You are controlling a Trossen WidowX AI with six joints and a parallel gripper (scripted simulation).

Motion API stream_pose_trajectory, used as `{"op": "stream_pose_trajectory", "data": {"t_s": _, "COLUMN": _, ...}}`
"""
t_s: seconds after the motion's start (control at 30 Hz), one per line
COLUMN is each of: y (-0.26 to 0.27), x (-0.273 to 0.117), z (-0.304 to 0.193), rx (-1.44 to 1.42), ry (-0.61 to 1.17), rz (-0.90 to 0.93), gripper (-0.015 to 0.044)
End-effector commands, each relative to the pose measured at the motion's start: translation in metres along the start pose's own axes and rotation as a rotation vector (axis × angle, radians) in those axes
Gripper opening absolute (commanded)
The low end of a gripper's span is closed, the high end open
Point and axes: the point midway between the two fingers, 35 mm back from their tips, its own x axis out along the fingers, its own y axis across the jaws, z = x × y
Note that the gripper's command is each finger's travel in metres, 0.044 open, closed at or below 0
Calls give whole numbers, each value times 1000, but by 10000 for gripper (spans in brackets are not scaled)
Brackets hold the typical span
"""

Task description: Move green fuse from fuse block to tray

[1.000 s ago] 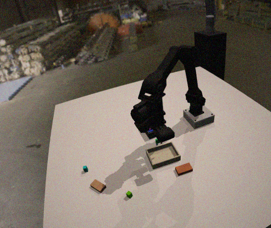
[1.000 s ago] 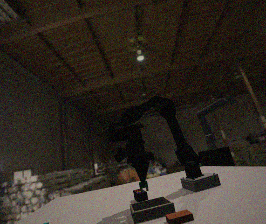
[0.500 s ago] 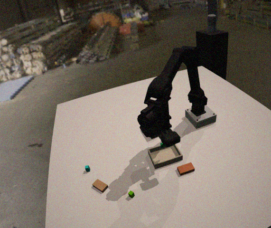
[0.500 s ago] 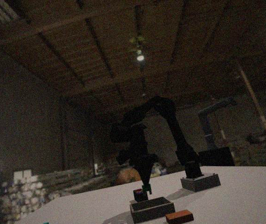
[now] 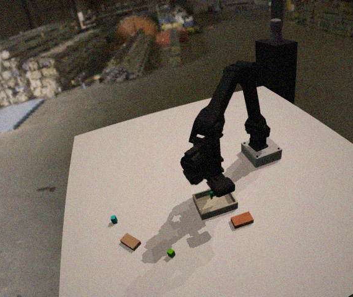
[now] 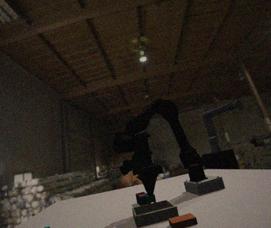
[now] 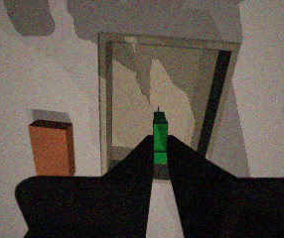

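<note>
The green fuse (image 7: 160, 138) is gripped between the closed fingers of the gripper (image 5: 214, 193), which is held low over the tray (image 5: 199, 204), about midway along the tray's length. In the wrist view the fuse is seen standing out past the fingertips, with a thin prong at its far end, above the tray floor; whether it touches the floor cannot be told. The tray is set near the middle of the white surface (image 5: 297, 223). In the exterior view the fuse block (image 6: 143, 198) is seen just behind the tray, apart from the gripper, with coloured fuses in its top. An orange slab (image 5: 242, 219) lies just beside the tray, toward the surface's right edge. A tan slab (image 5: 130, 241), a teal cube (image 5: 114, 219) and a green cube (image 5: 170, 252) are scattered well apart toward the near left corner.
</note>
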Motion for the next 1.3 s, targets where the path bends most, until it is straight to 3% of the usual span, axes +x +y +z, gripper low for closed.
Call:
{"op": "stream_pose_trajectory", "data": {"t_s": 0.0, "y": -1, "x": 8, "z": -1, "rx": 4, "ry": 5, "rz": -7, "gripper": 0}}
{"op": "stream_pose_trajectory", "data": {"t_s": 0.13, "y": -1, "x": 9, "z": -1, "rx": 4, "ry": 5, "rz": -7, "gripper": 0}}
{"op": "stream_pose_trajectory", "data": {"t_s": 0.57, "y": 0, "x": 3, "z": -1, "rx": 0, "ry": 4, "rz": -2, "gripper": 330}}
{"op": "stream_pose_trajectory", "data": {"t_s": 0.7, "y": -1, "x": -31, "z": -1, "rx": 4, "ry": 5, "rz": -7, "gripper": 330}}
{"op": "stream_pose_trajectory", "data": {"t_s": 1.27, "y": 0, "x": -30, "z": -1, "rx": -1, "ry": 9, "rz": -5, "gripper": 330}}
